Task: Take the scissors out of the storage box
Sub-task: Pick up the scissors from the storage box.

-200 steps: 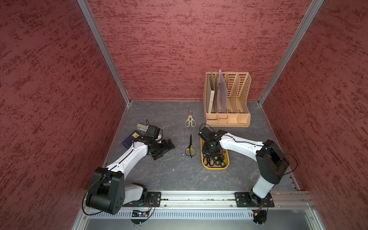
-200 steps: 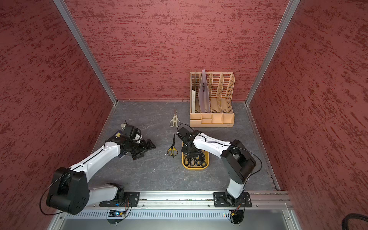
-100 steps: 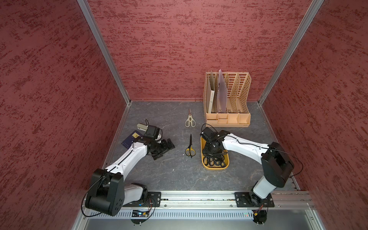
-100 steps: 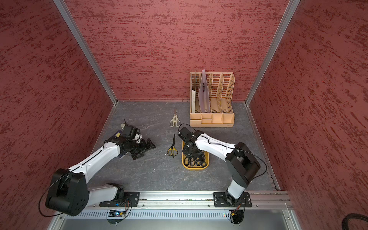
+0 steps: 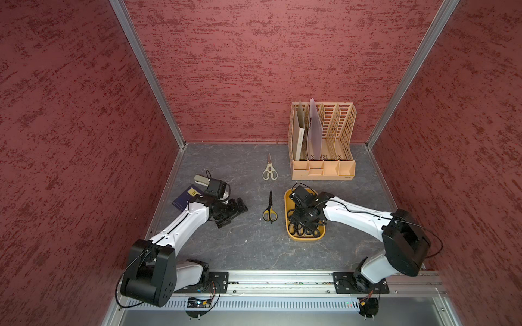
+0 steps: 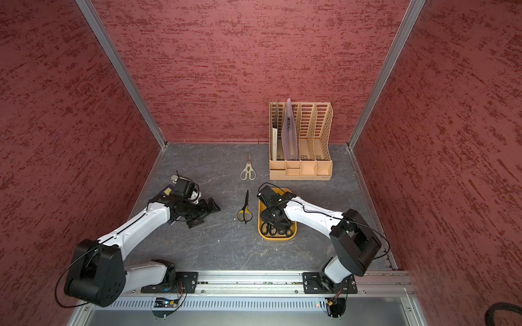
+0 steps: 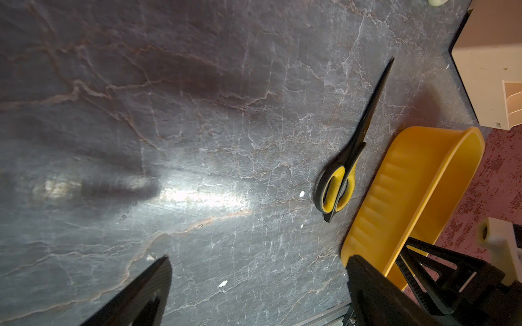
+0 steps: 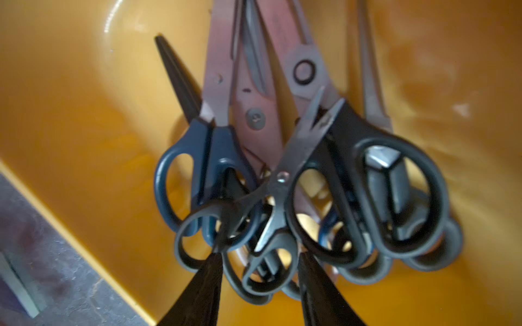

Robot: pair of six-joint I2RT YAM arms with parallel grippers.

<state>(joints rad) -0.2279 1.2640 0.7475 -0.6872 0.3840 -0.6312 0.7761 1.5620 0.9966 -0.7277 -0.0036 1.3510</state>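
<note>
Two pairs are already out of the storage box [image 5: 306, 238]. A yellow-black pair [image 5: 270, 211] lies on the table just beside one long wall of the box and parallel to it. A cream pair [image 5: 269, 171] lies a little beyond the far corner on that same side. The other scissors [image 8: 255, 117] lie heaped inside the box, with their handles bunched at its near end.

The right gripper [image 8: 260, 282] hangs over that end with its jaws parted. One handle loop of a small black-handled pair [image 8: 282, 180] on top of the heap sits between the fingertips [image 8: 207, 279], and no pair is lifted.

The left gripper [image 7: 258, 259] is spread wide and holds nothing. It sits well apart from the box, past the yellow-black pair. A tan file organizer [image 5: 322, 166] stands beyond the box's far end.
</note>
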